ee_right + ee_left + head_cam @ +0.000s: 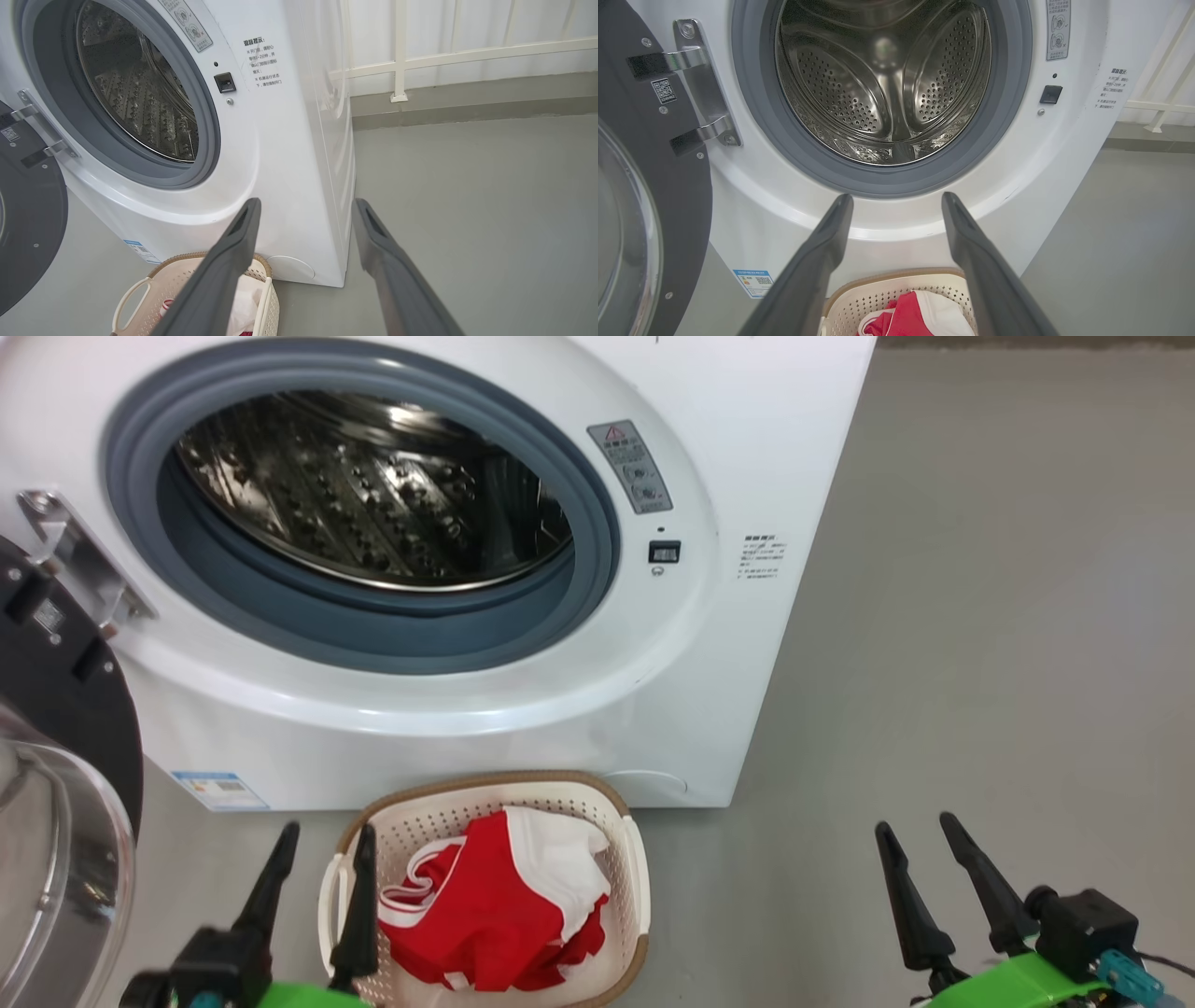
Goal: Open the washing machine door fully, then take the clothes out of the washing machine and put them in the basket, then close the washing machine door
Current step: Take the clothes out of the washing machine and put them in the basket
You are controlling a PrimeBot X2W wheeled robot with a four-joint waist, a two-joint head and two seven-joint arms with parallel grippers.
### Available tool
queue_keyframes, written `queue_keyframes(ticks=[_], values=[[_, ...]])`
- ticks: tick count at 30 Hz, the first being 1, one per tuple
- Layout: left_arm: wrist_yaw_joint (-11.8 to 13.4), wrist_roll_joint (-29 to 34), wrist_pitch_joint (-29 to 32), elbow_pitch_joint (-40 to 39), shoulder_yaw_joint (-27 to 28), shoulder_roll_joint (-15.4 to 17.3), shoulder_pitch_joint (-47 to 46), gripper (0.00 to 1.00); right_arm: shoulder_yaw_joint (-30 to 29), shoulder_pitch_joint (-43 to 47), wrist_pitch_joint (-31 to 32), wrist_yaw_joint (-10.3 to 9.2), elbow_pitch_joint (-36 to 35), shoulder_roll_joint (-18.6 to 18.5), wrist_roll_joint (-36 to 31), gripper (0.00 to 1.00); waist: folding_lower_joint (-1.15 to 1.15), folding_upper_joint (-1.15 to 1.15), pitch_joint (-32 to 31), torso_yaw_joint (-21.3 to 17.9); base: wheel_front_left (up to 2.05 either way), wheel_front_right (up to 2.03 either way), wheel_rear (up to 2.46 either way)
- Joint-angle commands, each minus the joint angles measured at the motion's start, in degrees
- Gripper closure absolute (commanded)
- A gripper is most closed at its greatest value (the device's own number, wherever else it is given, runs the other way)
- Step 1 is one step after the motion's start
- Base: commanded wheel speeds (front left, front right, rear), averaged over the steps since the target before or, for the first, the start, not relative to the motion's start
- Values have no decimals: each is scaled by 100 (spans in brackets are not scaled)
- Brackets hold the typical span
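Note:
The white washing machine (579,709) stands with its steel drum (882,79) bare of clothing. Its door (56,709) hangs swung open at the left on a metal hinge (698,79). Red and white clothes (495,905) lie in the cream basket (635,877) on the floor in front of the machine. My left gripper (322,854) is open, its fingertips over the basket's left rim, nothing between them. My right gripper (915,845) is open over bare floor to the right of the basket. In the wrist views both pairs of fingers (822,261) (229,261) stand wide apart and empty.
Grey floor (980,663) stretches to the right of the machine. A white railing (420,56) and a low kerb run along the back wall. The open door's glass bowl (56,868) bulges out at the lower left, close to my left arm.

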Motion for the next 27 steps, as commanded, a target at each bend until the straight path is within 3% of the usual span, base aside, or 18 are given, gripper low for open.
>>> queue_keyframes(ticks=[1, 10, 27], values=[[-56, -20, -29, -220, 214, 120, 70, 0, 82, 27, -38, 42, -148, -93, 47, 0, 0, 0, -96, -16, 0, 0, 0], [-12, -41, -29, -668, 271, 120, 597, 0, 34, 215, -38, 42, -194, -113, 35, 0, 0, 0, -159, -58, 0, 0, 0], [11, -86, -29, -753, 172, 120, 580, 0, 29, 183, -38, 42, -173, -118, 27, 0, 0, 0, -122, -48, 0, 0, 0]])
